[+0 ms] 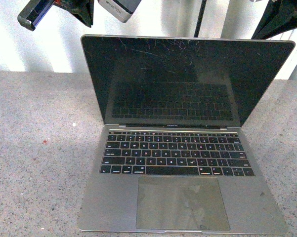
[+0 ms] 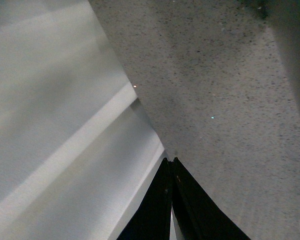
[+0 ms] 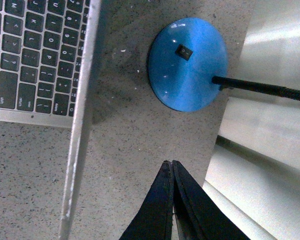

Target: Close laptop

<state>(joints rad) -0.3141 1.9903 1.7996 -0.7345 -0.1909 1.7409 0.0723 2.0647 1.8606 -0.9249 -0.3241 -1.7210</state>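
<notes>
The laptop stands open in the middle of the speckled grey counter, its scratched black screen upright and facing me, with black keys and a large trackpad in front. In the right wrist view I see its keyboard and the thin edge of its lid. My right gripper is shut and empty, above the counter behind the lid. My left gripper is shut and empty, above the counter's back edge by the white wall. Both grippers' fingertips show at the top of the front view.
A round blue lamp base with a black switch and a black stem stands on the counter behind the laptop, near my right gripper. A white wall runs along the counter's back. Arm parts hang at the top of the front view.
</notes>
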